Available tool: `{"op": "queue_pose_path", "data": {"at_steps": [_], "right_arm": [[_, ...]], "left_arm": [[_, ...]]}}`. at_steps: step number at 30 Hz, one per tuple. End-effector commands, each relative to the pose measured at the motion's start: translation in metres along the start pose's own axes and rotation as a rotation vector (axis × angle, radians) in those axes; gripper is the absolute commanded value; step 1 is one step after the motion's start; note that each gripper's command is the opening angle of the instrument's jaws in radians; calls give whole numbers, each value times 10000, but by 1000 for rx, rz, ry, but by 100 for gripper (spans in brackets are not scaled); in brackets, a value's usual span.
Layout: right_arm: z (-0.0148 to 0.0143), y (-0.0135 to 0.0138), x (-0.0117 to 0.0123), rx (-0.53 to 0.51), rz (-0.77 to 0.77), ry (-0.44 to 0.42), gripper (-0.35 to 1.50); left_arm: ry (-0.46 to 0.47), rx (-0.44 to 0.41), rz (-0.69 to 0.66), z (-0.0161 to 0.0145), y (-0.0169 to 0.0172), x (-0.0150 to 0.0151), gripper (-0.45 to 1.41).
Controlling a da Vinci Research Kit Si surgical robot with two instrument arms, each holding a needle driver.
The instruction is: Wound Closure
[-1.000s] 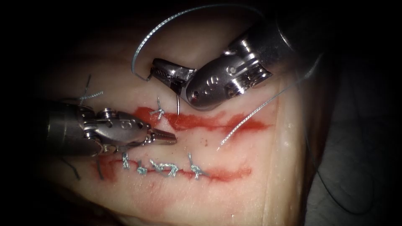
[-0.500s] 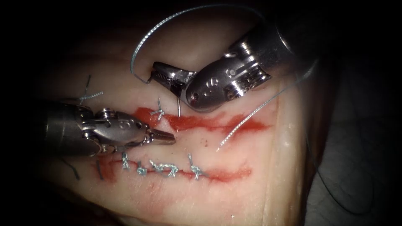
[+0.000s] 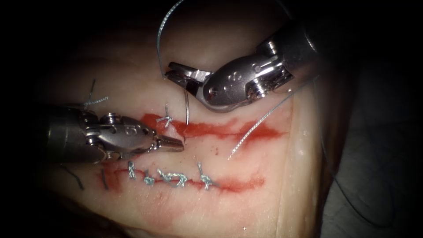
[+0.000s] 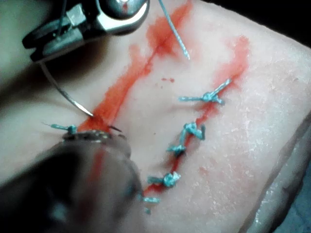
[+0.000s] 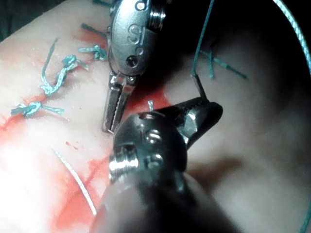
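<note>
The right arm's steel needle driver [image 3: 178,76] was clamped on the thin curved steel needle [image 3: 187,108] near its thread end; the needle hung below the jaws, its point driven through the pale pork tissue at the red upper cut [image 3: 220,129], the tip showing on the cut's lower side. Blue-grey braided thread [image 3: 161,31] rose from the jaws. The left arm's steel needle driver [image 3: 174,143], closed and empty, lay below the needle beside the cut. A legible letter S showed on both needle drivers.
</note>
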Motion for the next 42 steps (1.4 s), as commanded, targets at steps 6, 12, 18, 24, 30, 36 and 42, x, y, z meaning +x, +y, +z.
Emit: {"op": "queue_pose_path", "data": {"at_steps": [6, 12, 18, 24, 30, 36, 42], "right_arm": [[13, 10, 15, -19, 100, 31, -35], [13, 5, 17, -16, 184, 32, -35], [14, 0, 19, -25, 269, 27, -35], [13, -7, 25, -34, 381, 23, -35], [12, -14, 31, -40, 432, 29, -35], [10, -17, 33, -23, 315, 28, -35], [9, -17, 29, 46, 52, 6, -35]], "left_arm": [[-15, 35, 16, -7, 12, -4, 61], [-18, 65, 225, -18, 13, -8, 76], [-82, 146, 564, -19, 13, -9, 71], [-231, 218, 746, -18, 15, -11, 71], [-417, 260, 798, -23, 19, -17, 67], [-446, 250, 800, -25, 20, -19, 64], [-445, 249, 801, -24, 19, -19, 66]]}}
